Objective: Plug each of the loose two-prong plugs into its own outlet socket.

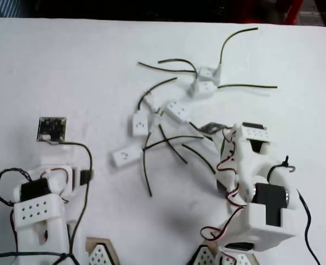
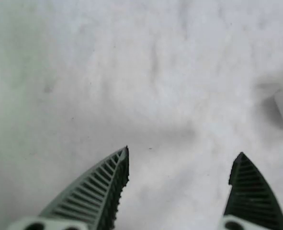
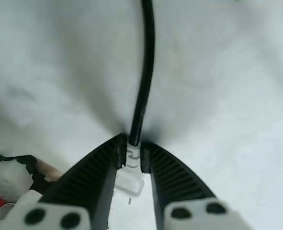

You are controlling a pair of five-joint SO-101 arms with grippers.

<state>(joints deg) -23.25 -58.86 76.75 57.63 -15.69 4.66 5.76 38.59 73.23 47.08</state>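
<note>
Clamping a white plug on a black cord, the right gripper hangs near scattered outlet sockets (mid-table); the left gripper, fingers spread, sits above the tabletop.

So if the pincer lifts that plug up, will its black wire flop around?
Probably a bit springy, not floppy: the black wire runs nearly straight out from the white plug held in the right pincer. It looks thin, so likely light. The plug seems small and smooth, so it might twist in the grip.
</note>
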